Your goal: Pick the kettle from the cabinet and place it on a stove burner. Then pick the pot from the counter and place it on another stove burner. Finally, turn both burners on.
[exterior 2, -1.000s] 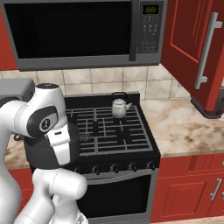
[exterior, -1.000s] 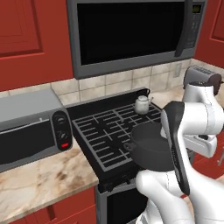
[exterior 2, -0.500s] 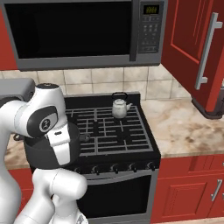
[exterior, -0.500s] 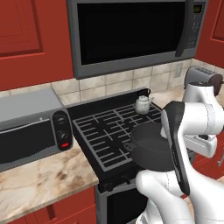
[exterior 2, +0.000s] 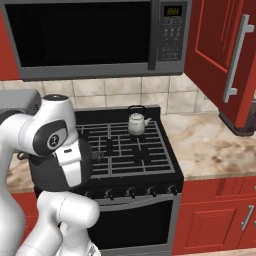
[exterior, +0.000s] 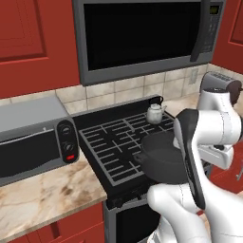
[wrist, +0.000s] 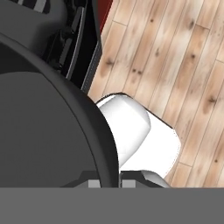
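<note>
The small silvery kettle [exterior: 154, 113] [exterior 2: 136, 123] stands upright on the stove's [exterior: 109, 142] back right burner. The wide dark pot [exterior: 161, 159] [exterior 2: 45, 170] hangs in the air at the stove's front edge, partly hidden by my white arm. One of its loop handles [exterior 2: 97, 155] points toward the grates. In the hand view my gripper [wrist: 111, 181] is shut on the pot's rim [wrist: 105, 144], with the wooden floor below. The red wall cabinet's open door [exterior 2: 220, 55] hangs at the upper right.
A microwave [exterior: 142, 33] hangs over the stove. A grey toaster oven [exterior: 33, 137] sits on the marbled counter [exterior: 42, 194] to the left, a chrome toaster [exterior: 220, 83] to the right. Front knobs [exterior 2: 132, 191] line the stove's edge. More counter [exterior 2: 210, 145] lies right of the stove.
</note>
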